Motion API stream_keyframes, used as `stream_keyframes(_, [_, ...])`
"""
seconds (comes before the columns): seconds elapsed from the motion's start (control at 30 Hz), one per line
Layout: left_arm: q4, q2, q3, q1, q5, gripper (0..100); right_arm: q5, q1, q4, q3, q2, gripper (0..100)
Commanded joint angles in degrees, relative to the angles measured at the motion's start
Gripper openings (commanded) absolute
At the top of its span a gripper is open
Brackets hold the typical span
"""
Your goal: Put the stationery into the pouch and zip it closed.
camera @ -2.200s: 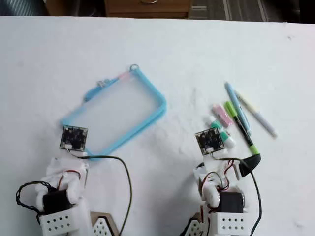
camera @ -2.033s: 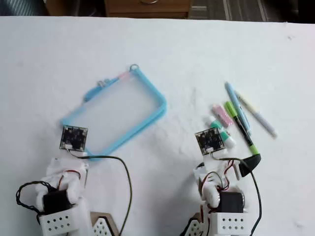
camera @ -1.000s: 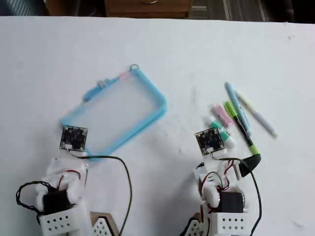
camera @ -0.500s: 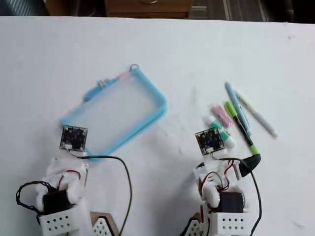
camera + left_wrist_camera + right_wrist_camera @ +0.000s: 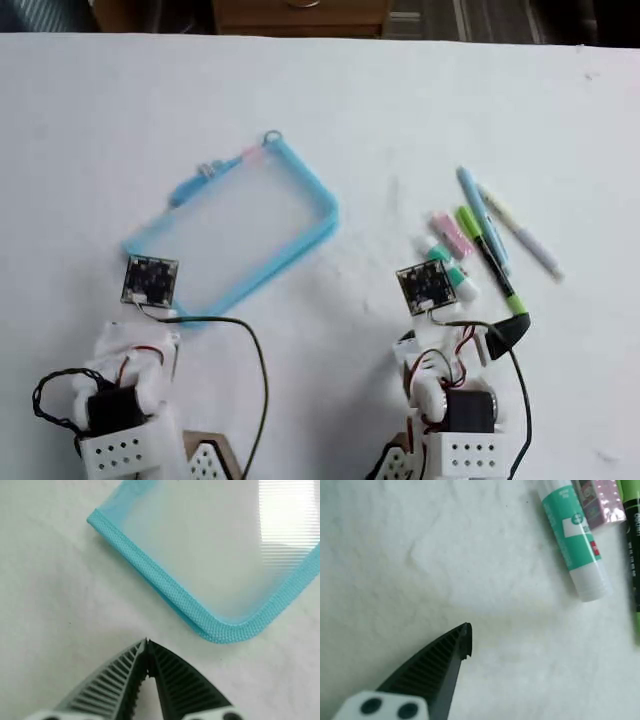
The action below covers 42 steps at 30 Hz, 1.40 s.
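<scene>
Pouch (image 5: pixel 312 190): clear, edged in light blue, flat on the white surface (image 5: pixel 400 100), left of middle in the high view, with a pink zip pull (image 5: pixel 247 155) and a small ring (image 5: pixel 271 137) along the far edge.

Stationery all outside it, in a loose cluster to the right, well apart from the pouch: blue pen (image 5: pixel 478 210), pale yellow pen (image 5: pixel 520 235), green-and-black marker (image 5: pixel 488 258), small pink block (image 5: pixel 451 235), green-and-white glue stick (image 5: pixel 572 535). Glue stick and pink block side by side, touching.

Left claw (image 5: pixel 147 647) pressed fully together, holding nothing, just short of a corner of the pouch.

Right claw (image 5: pixel 464 630) spread wide and empty: one dark finger (image 5: pixel 435 670) over bare surface near the glue stick, the other swung out sideways in the high view.
</scene>
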<state>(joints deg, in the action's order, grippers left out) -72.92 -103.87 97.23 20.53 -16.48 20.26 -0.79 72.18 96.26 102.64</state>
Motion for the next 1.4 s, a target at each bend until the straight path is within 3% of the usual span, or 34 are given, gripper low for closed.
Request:
stream_keyframes(0.0, [-0.26,-0.13,-0.18,-0.22,-0.26,3,-0.09,-0.4,-3.82,0.62,0.13,62.2])
stream_keyframes(0.33, [-0.26,-0.13,-0.18,-0.22,-0.26,3,-0.09,-0.31,-25.63,0.35,0.22,62.2])
stream_keyframes(0.87, [-0.26,-0.13,-0.18,-0.48,0.0,3,0.53,-1.98,-22.73,-0.7,0.22,62.2])
stream_keyframes(1.0, [-0.26,-0.13,-0.18,-0.48,-0.18,3,7.65,-5.76,-21.05,0.53,0.13,61.3])
stream_keyframes(1.1, [-0.26,-0.13,-0.18,-0.57,0.09,3,10.29,-7.6,-19.03,0.62,0.13,50.7])
stream_keyframes(1.33, [-0.09,-0.13,-0.18,-0.57,0.18,3,12.92,-7.69,-19.03,0.62,0.13,0.2])
stream_keyframes(1.37, [-0.09,-0.13,-0.18,-0.48,0.18,3,12.84,-7.69,-19.03,0.62,0.13,2.6])
